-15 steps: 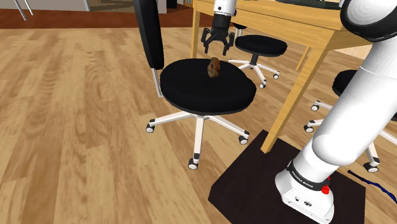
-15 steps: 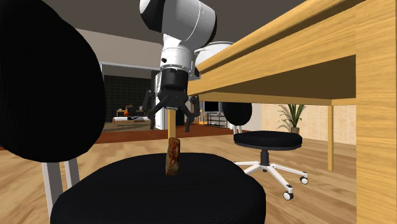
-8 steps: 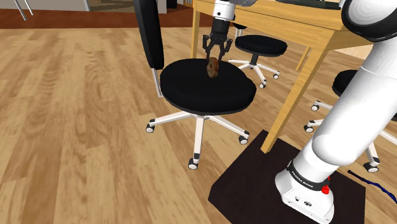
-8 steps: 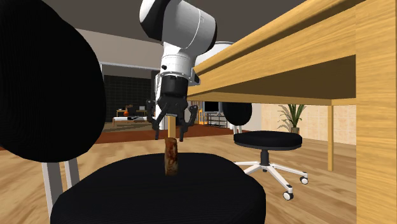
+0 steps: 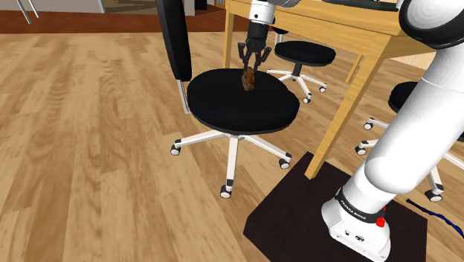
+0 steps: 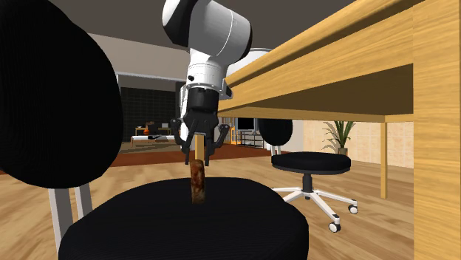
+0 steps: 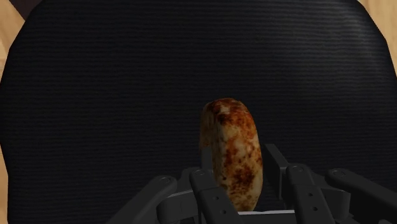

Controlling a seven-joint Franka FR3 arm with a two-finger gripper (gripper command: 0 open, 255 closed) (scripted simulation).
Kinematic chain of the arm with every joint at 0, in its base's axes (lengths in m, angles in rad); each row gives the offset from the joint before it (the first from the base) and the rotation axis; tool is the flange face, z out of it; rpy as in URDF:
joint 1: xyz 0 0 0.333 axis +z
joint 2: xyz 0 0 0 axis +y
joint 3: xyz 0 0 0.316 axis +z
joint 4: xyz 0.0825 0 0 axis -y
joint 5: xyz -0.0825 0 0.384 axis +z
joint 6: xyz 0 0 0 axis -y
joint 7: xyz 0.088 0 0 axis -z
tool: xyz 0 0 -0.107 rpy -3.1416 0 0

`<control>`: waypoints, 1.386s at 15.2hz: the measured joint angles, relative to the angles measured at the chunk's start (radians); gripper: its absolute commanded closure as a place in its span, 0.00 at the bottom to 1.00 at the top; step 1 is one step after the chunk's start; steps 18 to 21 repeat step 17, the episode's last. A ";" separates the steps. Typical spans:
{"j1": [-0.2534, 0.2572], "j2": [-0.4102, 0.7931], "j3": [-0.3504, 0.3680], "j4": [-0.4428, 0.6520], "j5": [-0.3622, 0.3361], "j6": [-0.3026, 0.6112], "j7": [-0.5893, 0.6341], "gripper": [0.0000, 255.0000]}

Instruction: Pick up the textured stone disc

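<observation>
A mottled brown-and-orange stone disc [image 5: 249,79] stands on its edge on the black seat [image 5: 238,108] of an office chair. My gripper [image 5: 251,65] hangs straight over the disc, open, its fingers straddling the top. From the second exterior view the disc [image 6: 198,182] is edge-on, a thin upright slab, with the gripper [image 6: 197,154] around its upper end. Through the wrist camera the disc [image 7: 232,153] rises between the fingers of the gripper [image 7: 236,168] against the dark seat [image 7: 95,95]. No finger is pressed to it.
The chair's tall backrest [image 5: 172,37] rises at the shoulder view's left of the seat. A wooden table [image 5: 327,18] overhangs close by, its leg [image 5: 338,112] beside the seat. Another black chair [image 5: 305,53] stands under the table. A black mat [image 5: 297,216] lies beneath my stand.
The gripper has come down from above the disc until its fingers straddle the disc's top, and its fingers have narrowed. The disc has tilted slightly.
</observation>
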 measured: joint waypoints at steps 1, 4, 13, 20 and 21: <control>0.000 0.000 0.001 0.001 0.003 0.003 0.005 1.00; -0.001 0.001 0.002 0.008 0.003 -0.009 0.017 1.00; -0.008 0.012 0.002 0.110 0.029 -0.129 0.030 1.00; -0.011 0.015 -0.001 0.168 0.050 -0.179 0.032 1.00; -0.011 0.015 -0.001 0.168 0.050 -0.179 0.032 1.00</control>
